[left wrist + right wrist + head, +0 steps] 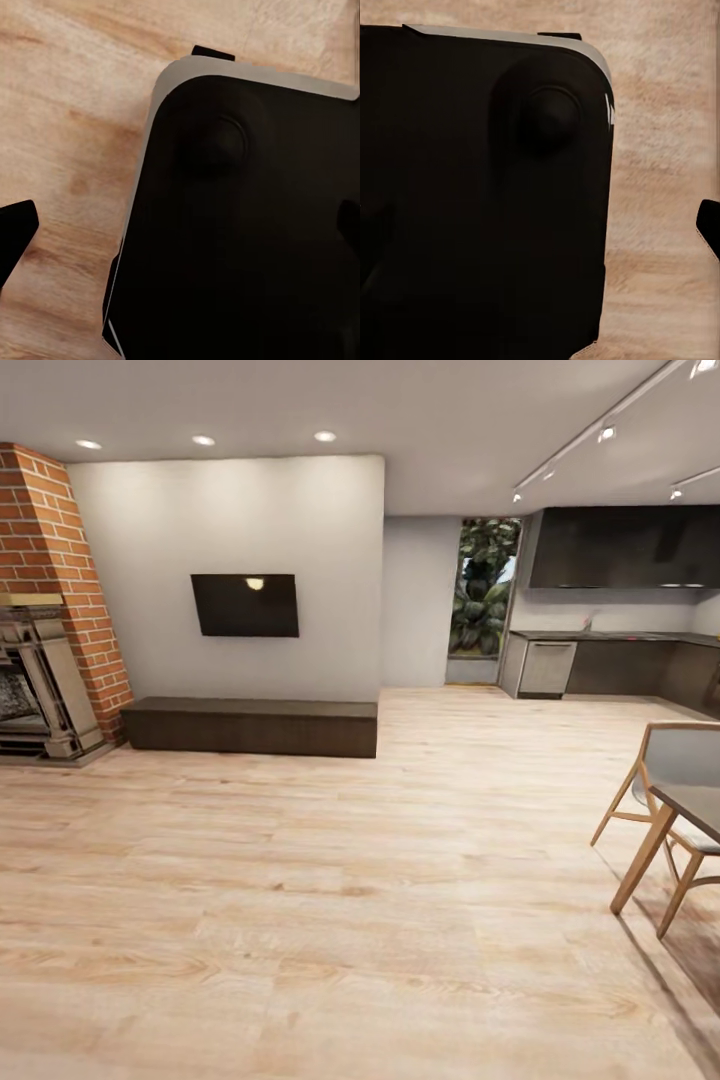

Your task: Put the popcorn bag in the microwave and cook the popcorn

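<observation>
Head view, living room: a broad stretch of pale wood plank floor (300, 920) lies open before me, bounded at the left by a red brick fireplace (45, 600) and at the back by a grey wall carrying a flat black television (245, 605) above a long, low dark wood bench (250, 725). At the right edge, a light wooden chair with a grey seat (665, 790) stands against the corner of a dark-topped table (700, 810), narrowing the passage on that side. Beyond them, well apart from me, the kitchen (620, 600) opens with dark glossy cabinets, and its thin grey metal countertop (610, 635) runs along the far wall beside a window full of green foliage (483, 590). The floor between here and the kitchen is unobstructed.

Left wrist view: my rounded black base (240, 225) sits over the wood floor, with one dark fingertip (15, 232) of my left pincer at the frame's edge; whether that pincer is released or clenched, I cannot tell.

Right wrist view: the same black base (487, 195) and a sliver of a dark fingertip (710, 225) of my right pincer; its state I cannot tell either.
</observation>
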`<state>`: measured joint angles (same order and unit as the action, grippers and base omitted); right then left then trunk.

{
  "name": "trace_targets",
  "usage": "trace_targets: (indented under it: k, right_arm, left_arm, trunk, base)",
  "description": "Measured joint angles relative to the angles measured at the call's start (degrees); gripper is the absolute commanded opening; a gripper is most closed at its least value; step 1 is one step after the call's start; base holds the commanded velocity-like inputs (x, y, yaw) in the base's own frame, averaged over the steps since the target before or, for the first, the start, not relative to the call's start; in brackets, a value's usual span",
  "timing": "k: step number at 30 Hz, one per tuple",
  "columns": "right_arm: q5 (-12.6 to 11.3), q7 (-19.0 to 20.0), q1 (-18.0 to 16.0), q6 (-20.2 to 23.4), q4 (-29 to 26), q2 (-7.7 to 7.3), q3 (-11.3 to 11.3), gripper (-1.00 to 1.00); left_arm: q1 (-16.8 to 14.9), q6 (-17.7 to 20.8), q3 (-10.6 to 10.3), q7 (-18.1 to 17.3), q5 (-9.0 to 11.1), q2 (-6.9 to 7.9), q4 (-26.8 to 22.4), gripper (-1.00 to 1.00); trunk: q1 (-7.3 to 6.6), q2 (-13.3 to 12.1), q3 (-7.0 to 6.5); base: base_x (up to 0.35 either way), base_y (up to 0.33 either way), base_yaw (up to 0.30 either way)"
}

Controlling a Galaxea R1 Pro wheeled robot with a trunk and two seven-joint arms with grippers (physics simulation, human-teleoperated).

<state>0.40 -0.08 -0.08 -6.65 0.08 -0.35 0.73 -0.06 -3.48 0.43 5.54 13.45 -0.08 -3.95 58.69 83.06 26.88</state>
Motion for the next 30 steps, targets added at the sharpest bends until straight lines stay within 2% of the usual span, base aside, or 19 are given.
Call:
trace_targets:
  k: [19,24,30]
  right_arm:
    - [0.03,-0.02,0.0,0.08,0.0,-0.09,0.0,1.0]
    - [0.08,0.0,0.0,0.14,0.0,-0.1,0.0,1.0]
    - [-0.03,-0.02,0.0,0.17,0.0,-0.16,0.0,1.0]
  left_arm:
    - [0.02,0.38,0.0,0.01,-0.01,0.12,0.2,1.0]
    - [0.01,2.71,0.0,-0.01,-0.03,0.04,0.06,1.0]
    - [0.03,2.85,0.01,-0.05,-0.11,-0.07,-0.04,1.0]
  trunk:
    - [0.0,0.0,0.0]
    - [0.0,0.0,0.0]
    - [0.0,0.0,0.0]
  base:
    - [0.332,0.0,0.0]
    - [0.337,0.0,0.0]
    - [0.337,0.0,0.0]
